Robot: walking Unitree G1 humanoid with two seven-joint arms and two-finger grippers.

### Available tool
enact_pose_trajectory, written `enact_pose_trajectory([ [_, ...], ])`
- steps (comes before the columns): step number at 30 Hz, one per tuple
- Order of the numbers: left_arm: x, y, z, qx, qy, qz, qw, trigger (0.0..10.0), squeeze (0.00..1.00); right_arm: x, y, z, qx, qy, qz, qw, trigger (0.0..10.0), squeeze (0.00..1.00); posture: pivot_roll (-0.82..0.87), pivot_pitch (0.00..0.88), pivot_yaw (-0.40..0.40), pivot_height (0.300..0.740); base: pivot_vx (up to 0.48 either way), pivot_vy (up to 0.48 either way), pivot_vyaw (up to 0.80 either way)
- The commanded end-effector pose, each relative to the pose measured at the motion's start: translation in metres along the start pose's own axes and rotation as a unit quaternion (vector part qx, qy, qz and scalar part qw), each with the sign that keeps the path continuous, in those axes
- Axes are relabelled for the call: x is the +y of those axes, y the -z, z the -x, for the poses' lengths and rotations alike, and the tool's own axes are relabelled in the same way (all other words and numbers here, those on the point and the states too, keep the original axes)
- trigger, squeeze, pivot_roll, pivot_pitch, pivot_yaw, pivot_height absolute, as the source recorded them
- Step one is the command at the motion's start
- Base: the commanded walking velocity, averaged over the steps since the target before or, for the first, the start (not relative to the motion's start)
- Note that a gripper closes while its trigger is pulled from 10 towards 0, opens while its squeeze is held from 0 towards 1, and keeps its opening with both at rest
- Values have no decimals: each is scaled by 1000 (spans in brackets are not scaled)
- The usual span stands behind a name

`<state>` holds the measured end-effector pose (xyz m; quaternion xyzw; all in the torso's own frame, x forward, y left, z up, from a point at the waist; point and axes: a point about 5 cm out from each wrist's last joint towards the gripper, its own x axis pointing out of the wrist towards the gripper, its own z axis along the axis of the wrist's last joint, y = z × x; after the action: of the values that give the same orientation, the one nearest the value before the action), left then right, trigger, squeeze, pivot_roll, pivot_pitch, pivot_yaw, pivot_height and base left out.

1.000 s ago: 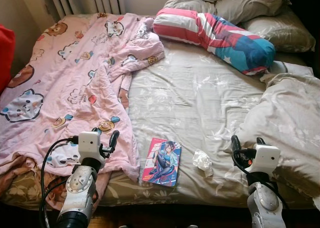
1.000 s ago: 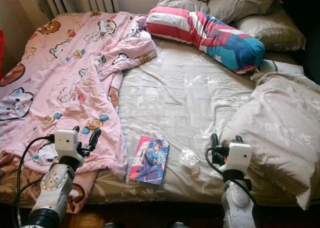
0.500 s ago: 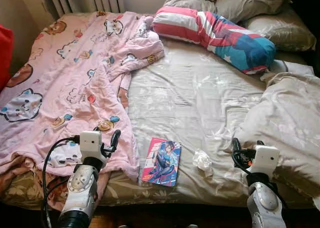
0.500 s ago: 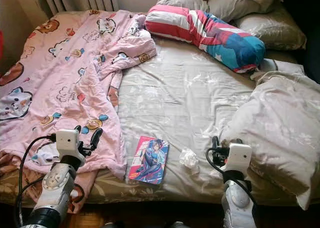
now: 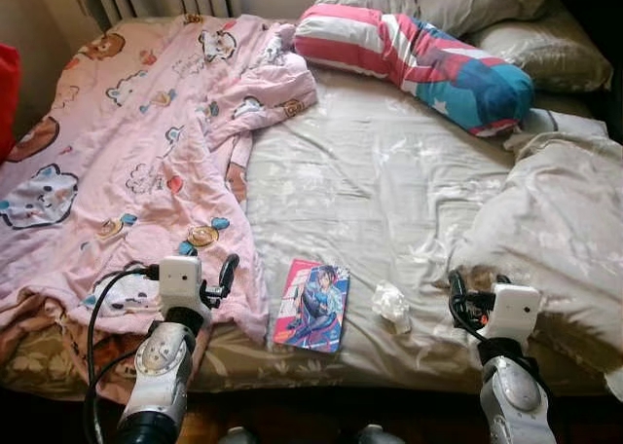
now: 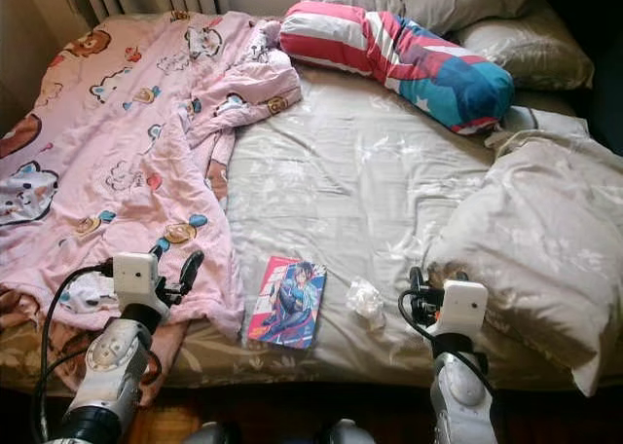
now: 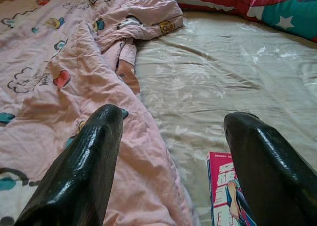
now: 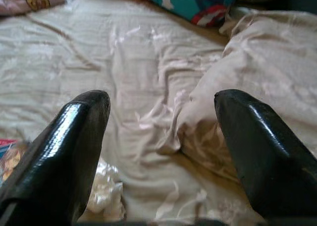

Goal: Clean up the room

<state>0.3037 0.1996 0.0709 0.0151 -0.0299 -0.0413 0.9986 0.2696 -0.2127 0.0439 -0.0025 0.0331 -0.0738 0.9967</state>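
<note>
Both end effectors, left and right, are open above the bed, near a book.

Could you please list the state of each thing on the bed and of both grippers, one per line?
pink blanket: crumpled, covering the bed's left side
book: closed, flat near the front edge
tissue: crumpled, beside the book
striped pillow: lying across the head end
beige duvet: bunched up on the right
left gripper: open, empty
right gripper: open, empty
</note>
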Motion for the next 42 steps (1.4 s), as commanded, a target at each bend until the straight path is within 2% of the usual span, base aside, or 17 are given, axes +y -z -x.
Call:
enact_pose_trajectory([
  [1, -1, 5, 4, 14, 3, 0, 1000, 10000, 0, -1, 4, 3, 8, 4, -9, 1000, 10000, 0, -6, 232, -36, 676, 0, 0, 0],
  [6, 0, 6, 4, 16, 4, -1, 1000, 10000, 0, -1, 1, 4, -5, 4, -1, 1000, 10000, 0, -3, 233, -35, 661, 0, 0, 0],
  [16, -2, 6, 5, 19, 8, -1, 1000, 10000, 0, 1, 7, 5, 17, 1, -4, 1000, 10000, 0, 0, 235, -34, 661, 0, 0, 0],
  [22, -3, 7, 5, 21, 11, -1, 1000, 10000, 0, 2, 4, 5, 4, -3, -3, 1000, 10000, 0, 2, 236, -32, 621, 0, 0, 0],
  [32, -2, 8, 4, 28, 4, 6, 1000, 10000, 0, 3, 6, 6, 7, -1, -1, 1000, 10000, 0, 4, 239, -29, 621, 0, 0, 0],
  [42, -6, 3, -1, 24, 20, 12, 999, 10000, 0, 6, 8, 6, 12, -12, 10, 1000, 10000, 0, 5, 238, -25, 621, 80, 0, 0],
])
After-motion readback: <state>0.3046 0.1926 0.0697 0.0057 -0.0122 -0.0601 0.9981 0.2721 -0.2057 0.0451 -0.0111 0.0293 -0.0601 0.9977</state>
